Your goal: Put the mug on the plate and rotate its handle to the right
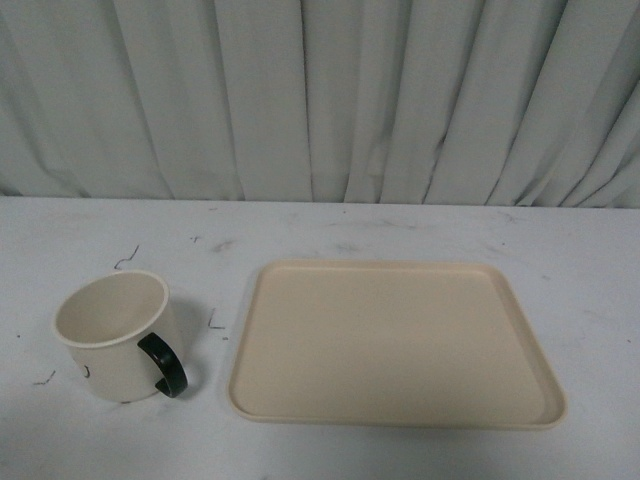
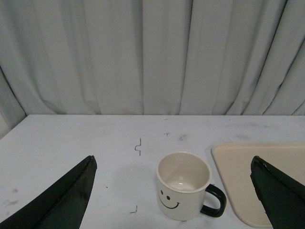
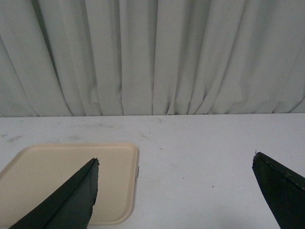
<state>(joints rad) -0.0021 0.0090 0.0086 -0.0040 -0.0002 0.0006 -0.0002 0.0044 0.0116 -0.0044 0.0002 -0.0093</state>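
Observation:
The cream-white mug (image 1: pixel 112 338) stands upright on the table at the front left, to the left of the beige plate (image 1: pixel 395 340) and apart from it. Its black handle (image 1: pixel 163 365) points to the front right, toward the plate. In the left wrist view the mug (image 2: pixel 183 187) shows its smiley face, its handle (image 2: pixel 214 200) on the plate's (image 2: pixel 250 171) side. My left gripper (image 2: pixel 172 161) is open, short of the mug, which lies between its fingers' lines. My right gripper (image 3: pixel 175 159) is open and empty over bare table beside the plate (image 3: pixel 47 167). Neither gripper shows in the front view.
The white table (image 1: pixel 330 235) carries small dark scuff marks. A pleated grey-white curtain (image 1: pixel 320 100) hangs along the far edge. The plate holds nothing.

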